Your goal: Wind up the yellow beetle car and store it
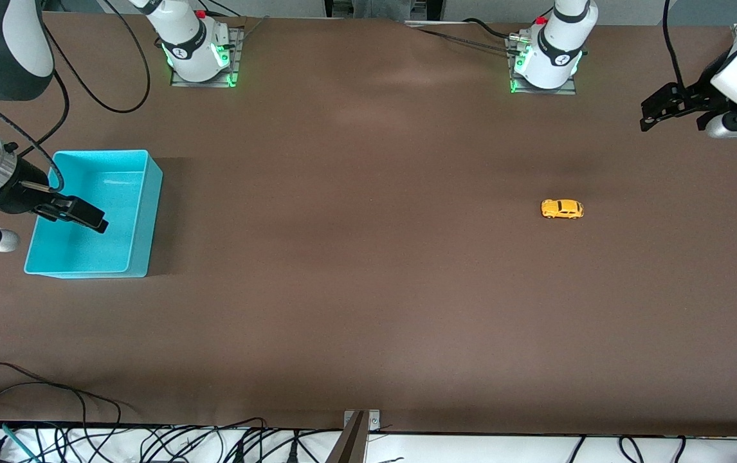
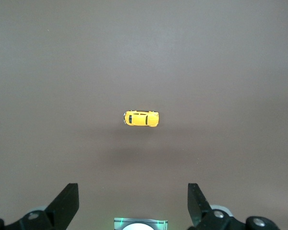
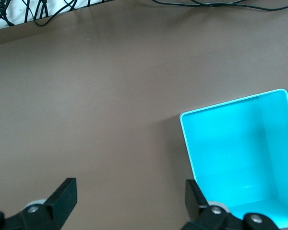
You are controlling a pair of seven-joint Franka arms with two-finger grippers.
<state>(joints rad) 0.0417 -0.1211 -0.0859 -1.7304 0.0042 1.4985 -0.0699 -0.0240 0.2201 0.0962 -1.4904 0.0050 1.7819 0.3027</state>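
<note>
Yellow beetle car [image 1: 562,209] sits on its wheels on the brown table [image 1: 368,289], toward the left arm's end. Left gripper [image 1: 655,112] up over that end, fingers spread, holding nothing. Right gripper [image 1: 89,218] over the turquoise bin [image 1: 140,222], also spread.

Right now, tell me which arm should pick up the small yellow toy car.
Left. The small yellow toy car lies toward the left arm's end, centred in its wrist view; the left gripper is open. The right gripper is over the turquoise plastic bin.
</note>
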